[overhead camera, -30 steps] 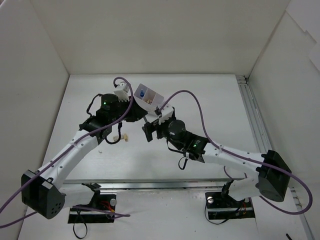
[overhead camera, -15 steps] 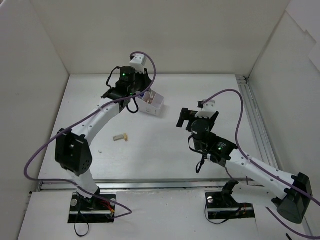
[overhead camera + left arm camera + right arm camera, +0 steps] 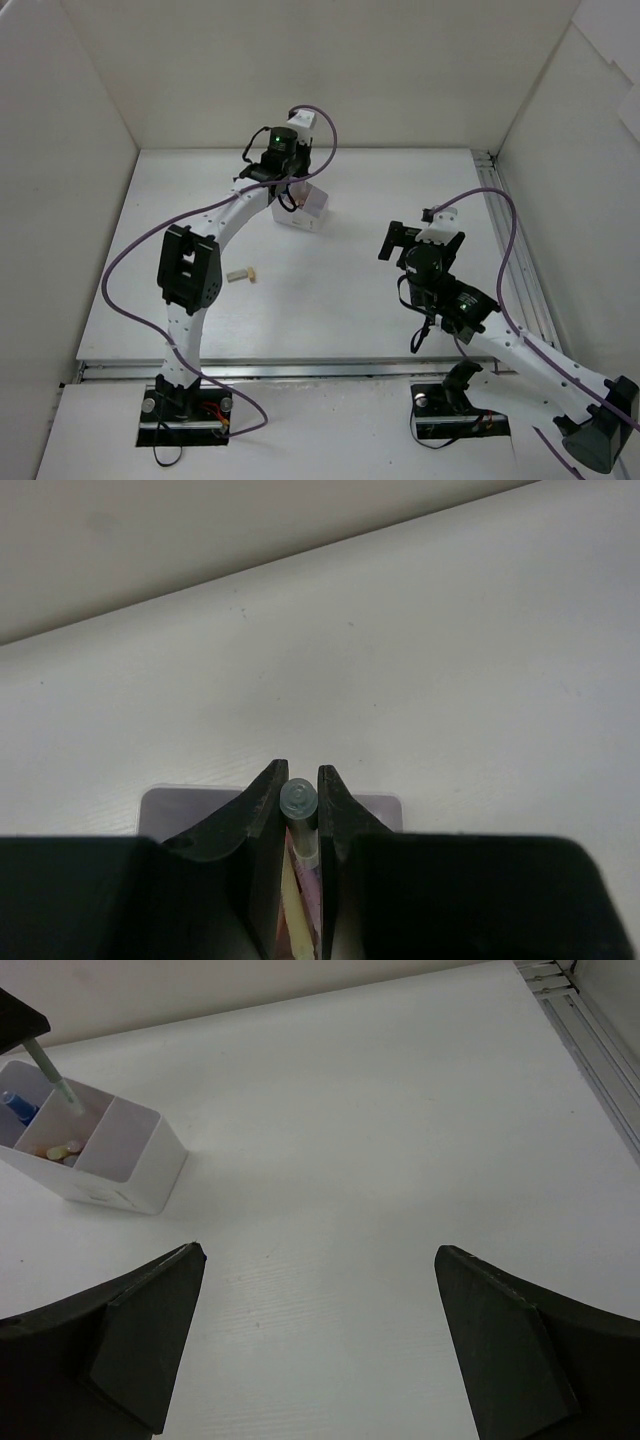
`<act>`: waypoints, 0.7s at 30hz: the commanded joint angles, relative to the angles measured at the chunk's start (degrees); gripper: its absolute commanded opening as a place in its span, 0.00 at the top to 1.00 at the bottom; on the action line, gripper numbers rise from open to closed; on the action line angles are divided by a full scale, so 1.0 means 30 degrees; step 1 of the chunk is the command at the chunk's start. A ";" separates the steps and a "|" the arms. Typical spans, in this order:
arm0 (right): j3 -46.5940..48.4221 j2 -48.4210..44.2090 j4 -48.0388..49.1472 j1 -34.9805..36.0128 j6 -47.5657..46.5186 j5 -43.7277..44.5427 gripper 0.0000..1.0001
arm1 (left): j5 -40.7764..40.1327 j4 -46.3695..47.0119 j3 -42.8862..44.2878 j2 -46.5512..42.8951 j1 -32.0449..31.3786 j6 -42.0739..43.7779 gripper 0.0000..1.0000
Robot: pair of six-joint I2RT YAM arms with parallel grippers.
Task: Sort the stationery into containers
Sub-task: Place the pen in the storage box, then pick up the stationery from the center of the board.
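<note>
Translucent white plastic forms the small rectangular box, split into three compartments, which is set on the white tabletop. Directly above the box the left gripper is held, and its black fingers are pressed onto a thin pale grey-green pen-like stick, seen end-on in the left wrist view. In the right wrist view that stick is seen tilted, its lower end reaching the rim of the box's middle compartment. Yellow and pink stick ends are lodged in that middle compartment, and a small tube with a blue label is seated in the end compartment next to it. A short tan block is laid flat on the tabletop well apart from the box, towards the left arm's base. Well apart from the box on its other side, the right gripper is held with its dark fingers spread wide.
</note>
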 commanded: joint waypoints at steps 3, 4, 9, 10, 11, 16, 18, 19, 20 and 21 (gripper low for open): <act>-0.0260 -0.0280 -0.0069 -0.0432 0.0318 0.0502 0.02 | -0.1101 0.1006 -0.0103 -0.0993 0.0171 0.0537 1.00; -0.0231 -0.0280 -0.0099 -0.0490 0.0348 0.0328 0.02 | -0.1161 0.0861 -0.0307 -0.0934 0.0171 0.0508 1.00; -0.0173 -0.0222 -0.0128 -0.0609 0.0436 -0.0229 0.02 | -0.0842 0.0743 -0.0543 -0.0932 0.0171 0.0157 0.53; -0.0172 -0.0280 -0.0128 -0.0608 0.0407 -0.0433 0.02 | -0.0752 0.0742 -0.0602 -0.1078 0.0171 0.0127 0.45; -0.0143 -0.0251 -0.0157 -0.0695 0.0233 -0.0609 0.02 | -0.0606 0.0771 -0.0689 -0.1225 0.0171 0.0098 0.38; 0.0588 0.0303 -0.0157 -0.0667 -0.2688 -0.3418 0.02 | 0.0040 0.1357 -0.1919 -0.3069 0.0171 0.0098 0.18; 0.0969 0.0480 -0.0157 -0.0638 -0.3573 -0.5692 0.02 | 0.0418 0.1183 -0.2415 -0.3945 0.0171 0.0069 0.16; 0.1260 0.0713 -0.0215 -0.0638 -0.4360 -0.6492 0.02 | 0.0537 0.1095 -0.2738 -0.4328 0.0171 -0.0018 0.15; 0.1408 0.0861 -0.0216 -0.0609 -0.4861 -0.7457 0.02 | 0.0915 0.1094 -0.3089 -0.5347 0.0171 -0.0106 0.13; 0.1526 0.1094 -0.0187 -0.0637 -0.5882 -0.9555 0.02 | 0.1064 0.1181 -0.3934 -0.5879 0.0171 -0.0136 0.12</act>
